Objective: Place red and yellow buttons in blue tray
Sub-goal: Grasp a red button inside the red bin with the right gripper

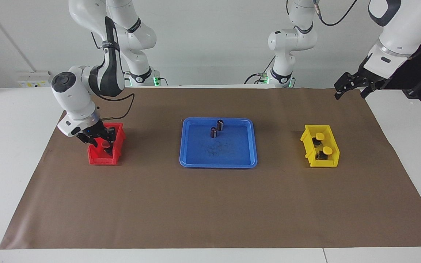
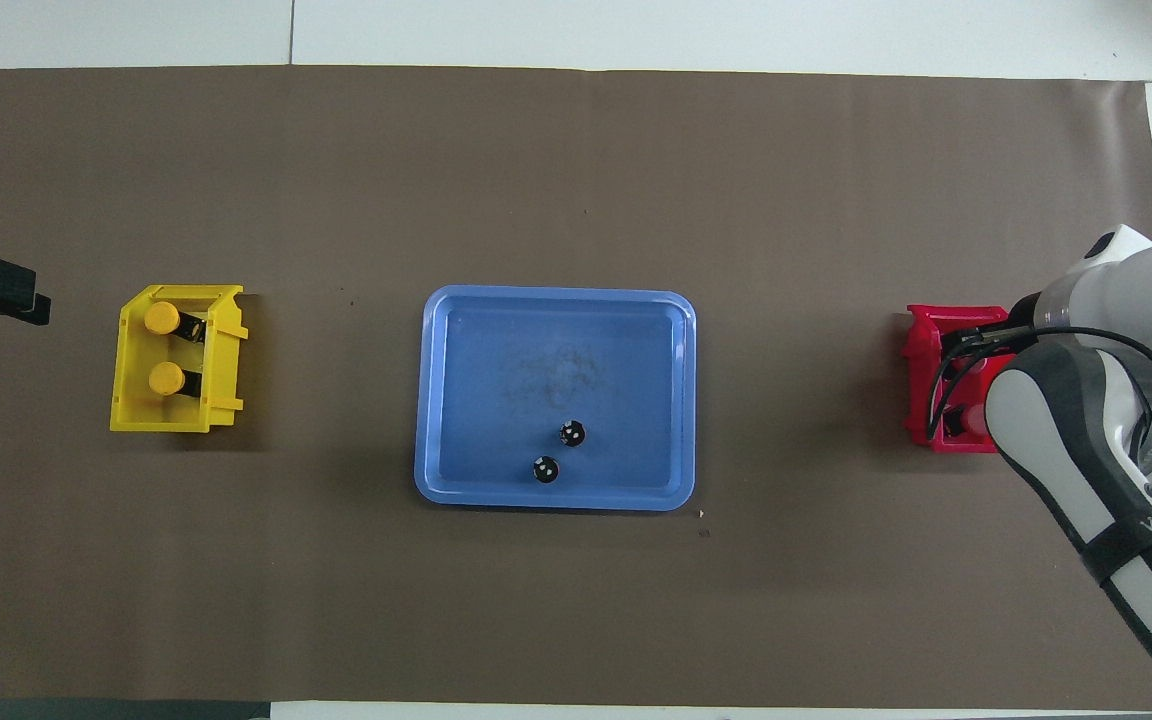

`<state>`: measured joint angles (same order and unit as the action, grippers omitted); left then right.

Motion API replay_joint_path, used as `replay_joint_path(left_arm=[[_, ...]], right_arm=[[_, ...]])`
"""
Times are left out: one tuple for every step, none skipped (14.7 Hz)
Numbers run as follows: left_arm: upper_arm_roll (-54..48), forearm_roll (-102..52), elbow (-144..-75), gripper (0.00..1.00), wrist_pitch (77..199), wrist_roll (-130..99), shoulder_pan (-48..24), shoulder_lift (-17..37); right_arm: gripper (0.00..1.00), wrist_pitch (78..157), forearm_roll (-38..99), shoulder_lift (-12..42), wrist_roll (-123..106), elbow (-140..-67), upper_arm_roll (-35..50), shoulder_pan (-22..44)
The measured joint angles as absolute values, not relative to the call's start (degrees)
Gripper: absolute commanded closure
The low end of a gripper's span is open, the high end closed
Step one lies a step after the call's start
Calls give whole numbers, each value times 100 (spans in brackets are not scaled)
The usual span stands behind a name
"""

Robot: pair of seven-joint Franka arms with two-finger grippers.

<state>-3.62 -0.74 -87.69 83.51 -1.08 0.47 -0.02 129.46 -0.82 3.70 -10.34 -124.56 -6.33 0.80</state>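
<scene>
My right gripper (image 1: 104, 141) is down inside the red bin (image 1: 102, 159), part open around a red button (image 1: 105, 145) whose round cap shows between the fingers. In the overhead view the right arm covers the right part of that bin (image 2: 921, 380). Two yellow buttons (image 1: 319, 136) (image 1: 327, 149) sit in the yellow bin (image 1: 333, 159) toward the left arm's end, seen from above as two yellow buttons (image 2: 161, 318) (image 2: 166, 377). The blue tray (image 1: 217, 164) lies in the middle of the mat. My left gripper (image 1: 349, 93) waits open, raised over the mat's edge beside the yellow bin.
Two dark capless cylinders (image 1: 220, 125) (image 1: 213, 132) stand in the blue tray (image 2: 556, 500), in the part nearer the robots. Brown mat covers the table between the bins and the tray.
</scene>
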Motion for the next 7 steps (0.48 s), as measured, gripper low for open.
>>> replay_joint_path(left_arm=[[-362, -74, -8770, 0, 8351, -108, 48, -2], [-362, -74, -8770, 0, 8351, -108, 48, -2], [-362, -74, -8771, 0, 8351, -108, 48, -2], [-362, -74, -8771, 0, 8351, -108, 48, -2], [-362, -74, -8771, 0, 8351, -108, 48, -2], [-362, -74, -8771, 0, 8351, -108, 48, -2], [-362, -74, -8771, 0, 8351, -108, 48, -2]], right_arm=[[37, 12946, -82, 366, -1037, -12460, -633, 79], [37, 12946, -82, 365, -1038, -12467, -633, 79], [38, 12946, -82, 364, -1038, -12473, -633, 79], [39, 12946, -82, 363, -1040, -12483, -633, 79], [39, 12946, -82, 361, -1041, -12498, -633, 79], [40, 12963, -82, 360, -1042, -12519, -633, 79], [41, 13020, -82, 357, -1043, -12552, -633, 79]])
